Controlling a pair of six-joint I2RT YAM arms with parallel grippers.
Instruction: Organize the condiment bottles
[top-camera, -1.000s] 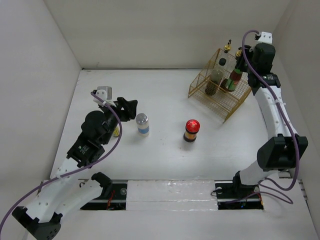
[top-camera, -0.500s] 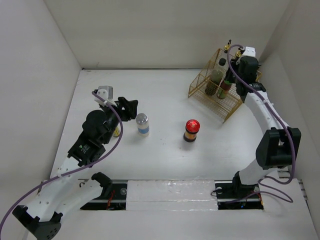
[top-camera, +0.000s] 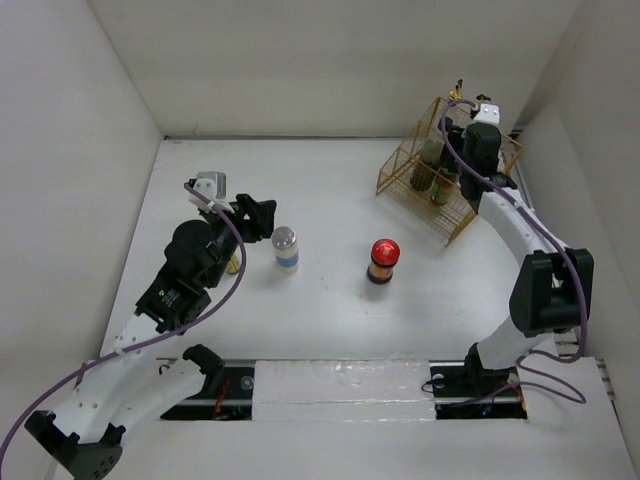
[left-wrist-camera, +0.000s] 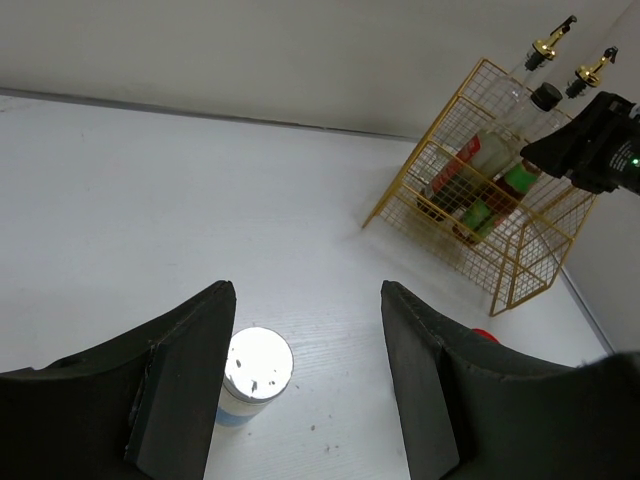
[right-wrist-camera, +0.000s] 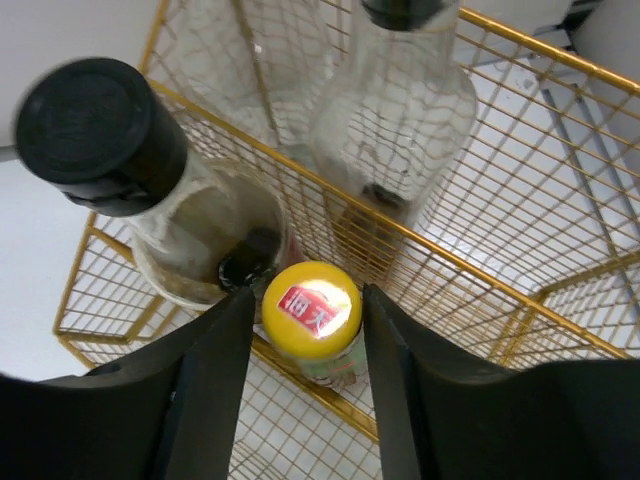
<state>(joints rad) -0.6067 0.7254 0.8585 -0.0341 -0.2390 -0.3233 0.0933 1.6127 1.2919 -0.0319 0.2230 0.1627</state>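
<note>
My right gripper is opening around the green yellow-capped bottle and letting it go upright inside the gold wire basket, next to a black-capped bottle and a clear bottle. In the top view this gripper is over the basket. My left gripper is open and empty above the table, with the blue-labelled silver-lidded jar beside its left finger. That jar and the squat red-lidded jar stand on the table's middle.
Two clear gold-capped bottles stand at the back of the basket. A small yellowish bottle stands partly hidden under my left arm. White walls close in the table on three sides.
My right gripper has lowered the green yellow-capped bottle into the basket. The left arm has not moved.
</note>
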